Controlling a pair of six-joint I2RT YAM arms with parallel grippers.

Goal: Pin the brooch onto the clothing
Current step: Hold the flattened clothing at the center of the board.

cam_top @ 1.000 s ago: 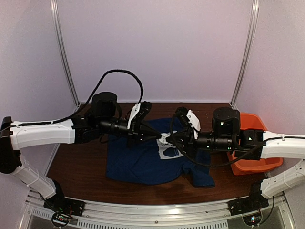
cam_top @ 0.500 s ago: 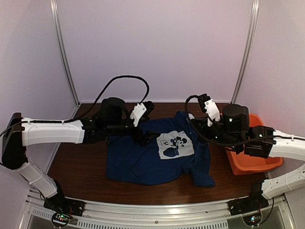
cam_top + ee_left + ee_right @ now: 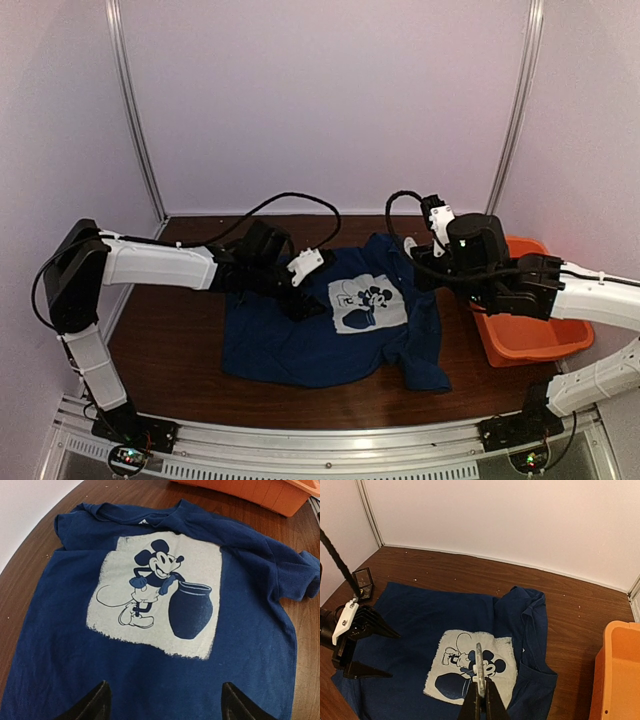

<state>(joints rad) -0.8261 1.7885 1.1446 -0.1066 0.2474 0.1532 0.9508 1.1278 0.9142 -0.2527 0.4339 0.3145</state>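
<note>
Brooch [image 3: 479, 661] in right gripper [image 3: 481, 686], over shirt [image 3: 427, 615]

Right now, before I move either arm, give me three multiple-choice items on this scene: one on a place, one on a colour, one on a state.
1. Where is the brooch relative to the shirt?
A) pinned to it
B) held clear of it in the right tool
C) tucked under it

2. What colour is the patch of the print behind the cartoon mouse?
A) white
B) yellow
C) red

3. How is the left tool?
A) shut on cloth
B) shut on the brooch
C) open

Answers:
1 B: the right wrist view shows the brooch edge-on, pinched between that tool's fingers.
2 A: the patch is white against the navy cloth.
3 C: its fingers stand spread, with nothing between them.
</note>
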